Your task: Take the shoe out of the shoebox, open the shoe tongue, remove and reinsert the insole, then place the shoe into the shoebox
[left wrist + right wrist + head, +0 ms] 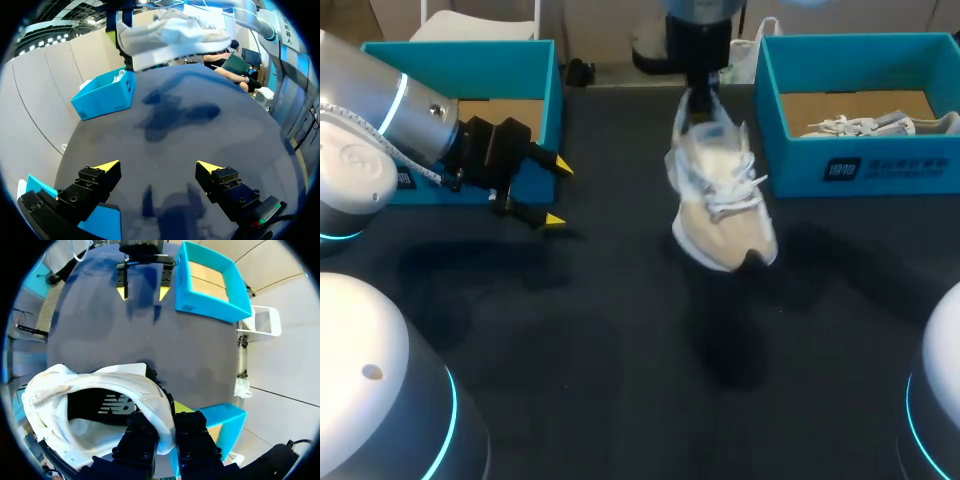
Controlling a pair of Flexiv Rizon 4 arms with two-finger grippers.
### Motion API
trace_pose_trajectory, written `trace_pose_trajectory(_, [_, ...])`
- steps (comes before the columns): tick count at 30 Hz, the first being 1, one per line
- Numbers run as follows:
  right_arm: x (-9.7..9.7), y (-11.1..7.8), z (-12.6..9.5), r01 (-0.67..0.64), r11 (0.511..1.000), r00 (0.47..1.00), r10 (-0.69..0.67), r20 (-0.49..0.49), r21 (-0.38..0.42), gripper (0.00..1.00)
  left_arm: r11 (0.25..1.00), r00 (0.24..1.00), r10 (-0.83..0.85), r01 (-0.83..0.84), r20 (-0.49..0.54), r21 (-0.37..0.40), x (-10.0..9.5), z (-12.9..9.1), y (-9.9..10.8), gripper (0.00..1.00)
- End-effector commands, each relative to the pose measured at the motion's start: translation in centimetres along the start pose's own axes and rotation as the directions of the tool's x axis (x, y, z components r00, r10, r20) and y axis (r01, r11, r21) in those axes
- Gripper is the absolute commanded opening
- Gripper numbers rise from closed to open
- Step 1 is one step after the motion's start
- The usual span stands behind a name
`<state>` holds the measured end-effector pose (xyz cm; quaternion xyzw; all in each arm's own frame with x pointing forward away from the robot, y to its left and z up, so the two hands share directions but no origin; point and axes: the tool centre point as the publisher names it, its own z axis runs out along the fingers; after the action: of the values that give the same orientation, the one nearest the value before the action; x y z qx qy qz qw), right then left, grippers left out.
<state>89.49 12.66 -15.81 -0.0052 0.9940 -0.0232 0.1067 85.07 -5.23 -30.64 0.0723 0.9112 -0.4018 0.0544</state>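
There are two shoeboxes, the left shoebox [460, 46] and the right shoebox [798, 168], whose boxed shoe [880, 125] is one of two shoes. The right gripper [168, 424] pinches the lifted shoe [720, 205] at its heel collar. The left gripper [157, 165] gapes wide, holding nothing.

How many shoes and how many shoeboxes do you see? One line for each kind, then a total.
Shoes: 2, the held shoe in the right gripper and the second shoe in the right shoebox.
Shoeboxes: 2, right shoebox and left shoebox.
Total: 4.
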Motion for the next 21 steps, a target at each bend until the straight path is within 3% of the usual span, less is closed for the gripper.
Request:
trace_pose_trajectory(1, [-0.49, -1.20, -2.92, -0.007, 1.000, 1.000, 0.007, -0.001, -0.005, 0.00, 1.000, 1.000, 0.001, -0.001, -0.001, -0.001, 0.03, -0.09, 0.00, 1.00])
trace_pose_trajectory(21, [-0.61, -1.47, -3.06, -0.013, 1.000, 1.000, 0.013, 0.006, 0.012, 0.00, 1.000, 1.000, 0.001, -0.001, -0.001, -0.001, 0.03, -0.09, 0.00, 1.00])
